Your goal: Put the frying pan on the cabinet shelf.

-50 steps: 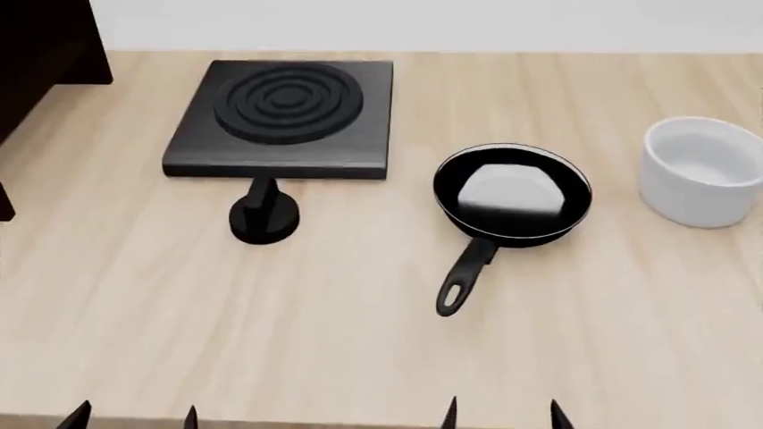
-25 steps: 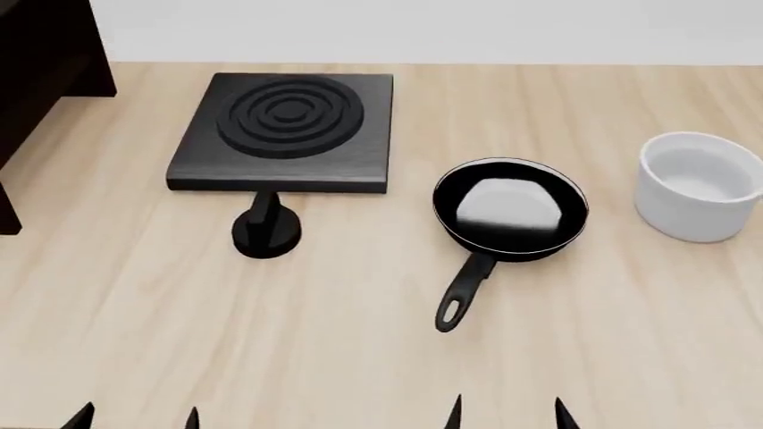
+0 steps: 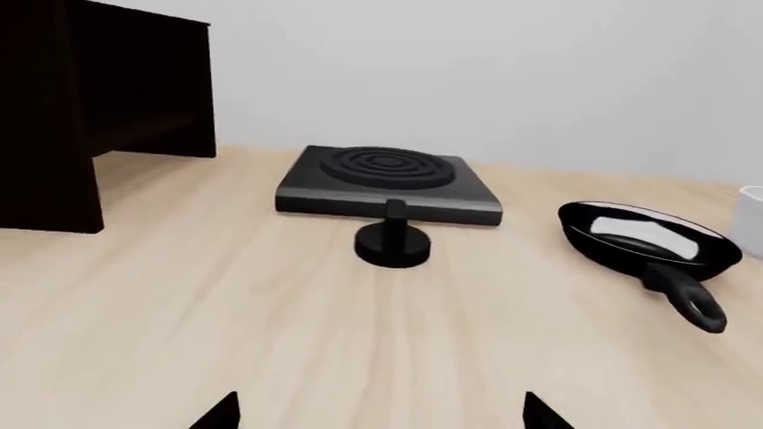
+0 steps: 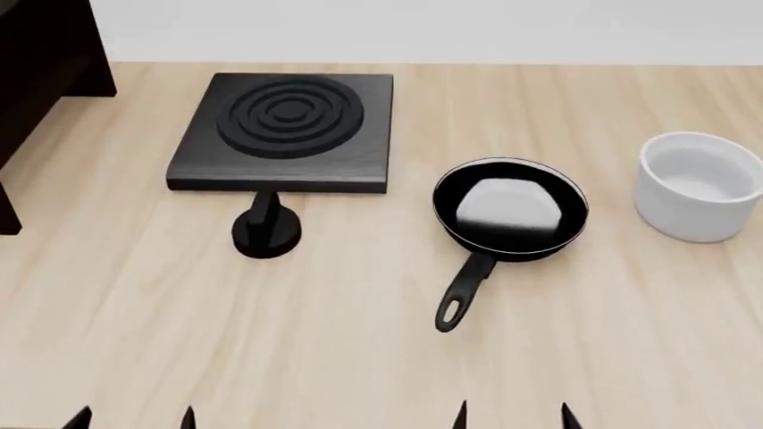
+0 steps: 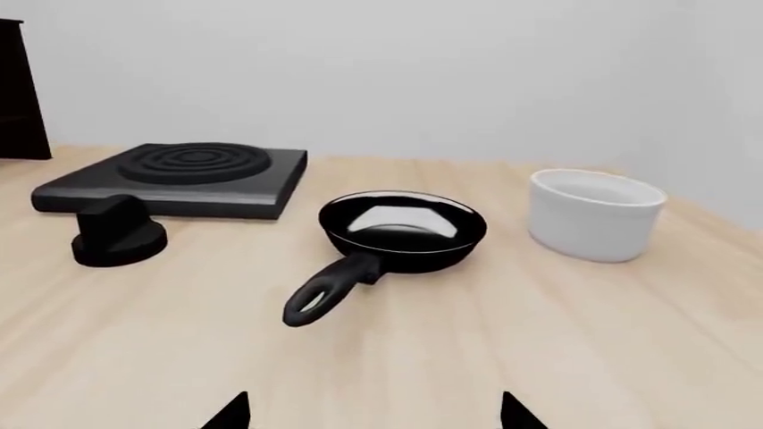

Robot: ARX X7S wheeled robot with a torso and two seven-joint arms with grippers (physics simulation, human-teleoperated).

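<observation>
The frying pan [image 4: 510, 207] sat flat on the pale wooden surface [image 4: 357, 357], right of centre in the head view, its long handle [image 4: 463, 290] pointing back toward the robot and ending in a loop hole. Neither gripper had touched it: of the left gripper [image 4: 132, 418] and the right gripper [image 4: 514, 416] only the fingertips showed at the near edge, set well apart, so both looked released and empty. The step in hand seemed to be the reach, and the right gripper was the better placed, since the handle lay almost in line with it; a grasp across the handle close to the pan's bowl would likely keep the pan from tipping when lifted. The cabinet [image 4: 42, 63] stood at the far left edge, well apart from the pan, so the carry would be long. Between them lay the square stove plate [image 4: 286, 130] and, just before it, a black knob [image 4: 264, 231], which a low sweep could knock. The white bowl [image 4: 698, 186] stood near the pan on the other side, clear of that path
</observation>
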